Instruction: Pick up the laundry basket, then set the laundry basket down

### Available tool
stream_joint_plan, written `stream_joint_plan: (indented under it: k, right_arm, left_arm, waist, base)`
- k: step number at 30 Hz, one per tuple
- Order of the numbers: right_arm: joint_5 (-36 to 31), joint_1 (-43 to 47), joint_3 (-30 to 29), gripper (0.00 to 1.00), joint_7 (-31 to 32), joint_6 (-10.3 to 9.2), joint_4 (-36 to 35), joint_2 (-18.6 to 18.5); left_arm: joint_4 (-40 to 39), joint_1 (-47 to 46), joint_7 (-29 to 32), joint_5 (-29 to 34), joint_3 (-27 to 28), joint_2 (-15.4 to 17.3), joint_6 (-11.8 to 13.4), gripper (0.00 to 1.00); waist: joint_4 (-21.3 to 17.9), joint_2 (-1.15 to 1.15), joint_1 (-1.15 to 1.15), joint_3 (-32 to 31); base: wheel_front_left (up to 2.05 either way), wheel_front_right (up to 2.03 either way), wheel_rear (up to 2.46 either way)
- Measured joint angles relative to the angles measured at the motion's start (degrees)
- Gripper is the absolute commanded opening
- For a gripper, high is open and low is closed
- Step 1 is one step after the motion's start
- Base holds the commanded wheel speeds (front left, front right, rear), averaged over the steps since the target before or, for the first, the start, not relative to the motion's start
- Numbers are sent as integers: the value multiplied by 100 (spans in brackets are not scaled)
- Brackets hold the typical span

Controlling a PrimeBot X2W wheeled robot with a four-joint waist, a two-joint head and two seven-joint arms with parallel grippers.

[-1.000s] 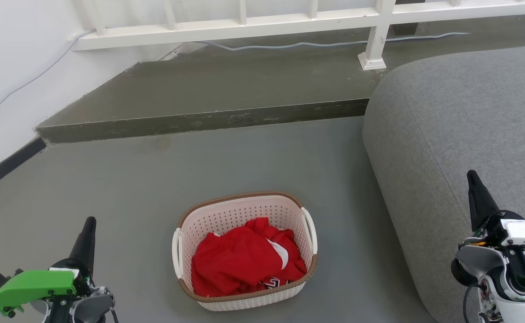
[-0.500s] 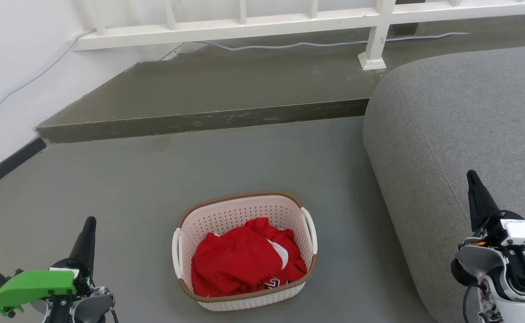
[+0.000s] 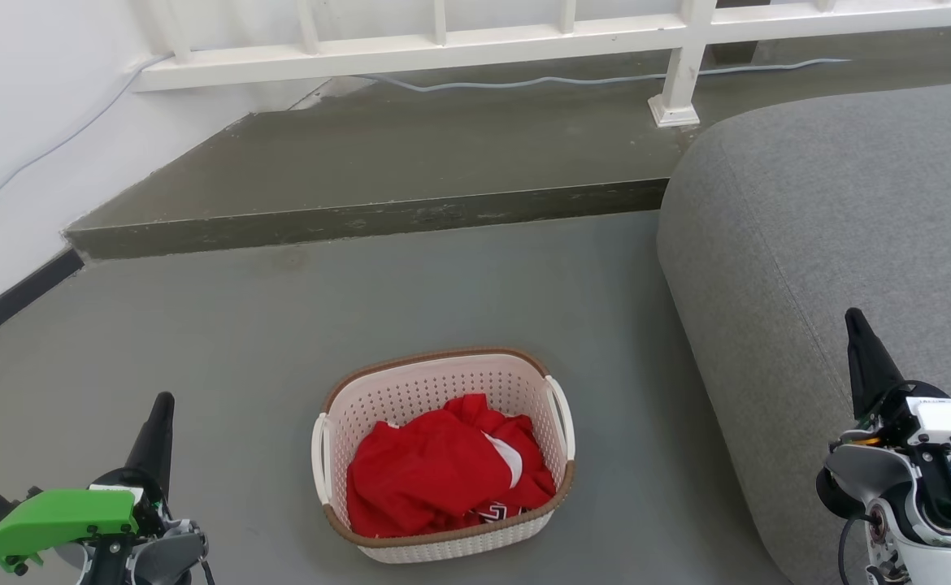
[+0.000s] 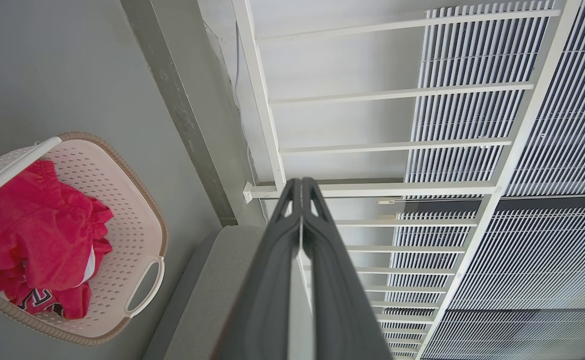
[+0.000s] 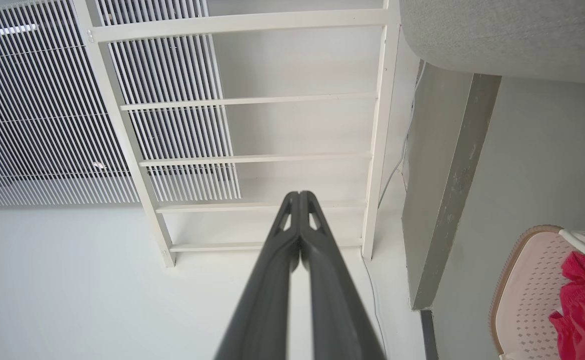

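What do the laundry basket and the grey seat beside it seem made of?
The laundry basket: probably moulded plastic, matte cream, by its regular punched holes; brown rim looks woven, likely moulded. The grey seat: apparently fabric upholstery, by its fine matte weave.

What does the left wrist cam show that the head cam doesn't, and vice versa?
Left wrist adds: louvred panels behind the white railing, and the left end effector seen along its fingers, pressed shut.
Head adds: the right end effector by the grey sofa, the black baseboard, and the green cover on the left arm.
Both: the laundry basket on the floor with red clothing inside, plus the sofa, step and railing.
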Motion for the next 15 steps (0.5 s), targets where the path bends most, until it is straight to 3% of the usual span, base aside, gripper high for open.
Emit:
stream_joint_plan:
  k: [15]
  right_arm:
    - [0,0,-1,0,0,1,0,2]
  left_arm:
    - [0,0,1,0,0,0,0,0]
  waist:
    - [0,0,0,0]
  base:
    - [0,0,0]
